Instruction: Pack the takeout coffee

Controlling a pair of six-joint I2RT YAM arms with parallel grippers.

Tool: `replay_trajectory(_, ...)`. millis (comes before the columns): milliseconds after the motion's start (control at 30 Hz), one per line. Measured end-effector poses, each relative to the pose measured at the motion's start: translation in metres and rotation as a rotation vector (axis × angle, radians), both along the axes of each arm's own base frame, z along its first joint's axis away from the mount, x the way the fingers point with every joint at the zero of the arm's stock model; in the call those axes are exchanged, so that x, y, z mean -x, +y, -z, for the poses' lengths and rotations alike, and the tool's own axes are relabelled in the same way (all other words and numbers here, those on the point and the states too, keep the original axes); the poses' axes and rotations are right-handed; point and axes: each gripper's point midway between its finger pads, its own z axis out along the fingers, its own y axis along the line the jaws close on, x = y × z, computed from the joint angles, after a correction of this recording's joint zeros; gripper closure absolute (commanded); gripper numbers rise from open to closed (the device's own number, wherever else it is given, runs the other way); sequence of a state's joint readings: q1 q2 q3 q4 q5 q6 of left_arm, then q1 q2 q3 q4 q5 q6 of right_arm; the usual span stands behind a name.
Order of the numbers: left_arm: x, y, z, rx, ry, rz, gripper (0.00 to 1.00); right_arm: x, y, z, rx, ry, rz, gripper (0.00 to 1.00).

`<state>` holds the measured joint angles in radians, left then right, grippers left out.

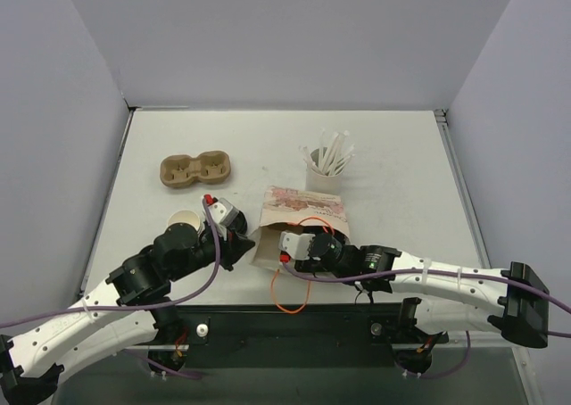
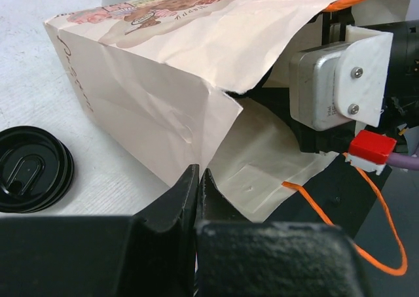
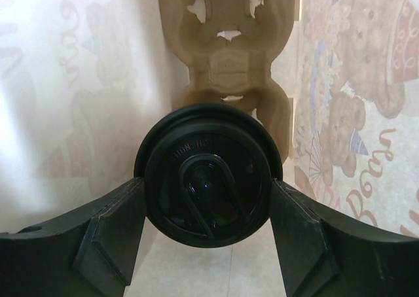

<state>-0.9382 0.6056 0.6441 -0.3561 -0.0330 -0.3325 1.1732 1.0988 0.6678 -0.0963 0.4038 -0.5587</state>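
The paper bag (image 1: 303, 210) lies on its side mid-table, mouth toward me. My right gripper (image 1: 302, 244) reaches into the mouth. In the right wrist view it (image 3: 208, 187) is shut on the takeout coffee (image 3: 208, 179): I see the round black lid between both fingers, and the cup body is hidden behind it. A brown pulp carrier (image 3: 226, 42) lies deeper inside the bag. My left gripper (image 1: 243, 244) is at the mouth's left edge. In the left wrist view its jaws (image 2: 197, 179) are shut on the bag's paper edge (image 2: 163, 114).
A loose black lid (image 2: 29, 169) lies on the table left of the bag. A lidless white cup (image 1: 185, 219) stands by the left arm. A second pulp carrier (image 1: 196, 169) and a cup of straws (image 1: 326, 166) sit farther back. The bag's orange handle (image 1: 290, 293) trails toward the near edge.
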Motion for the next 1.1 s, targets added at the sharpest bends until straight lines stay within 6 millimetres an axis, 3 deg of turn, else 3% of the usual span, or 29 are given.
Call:
replay_trajectory(467, 0.000, -0.004, 0.003, -0.017, 0.023, 0.012, 1.00, -0.018, 0.008, -0.026, -0.041, -0.128, -0.032, 0.55)
replay_trajectory(1100, 0.001, -0.005, 0.001, -0.018, 0.026, 0.019, 1.00, -0.024, 0.006, -0.007, -0.029, -0.081, -0.054, 0.55)
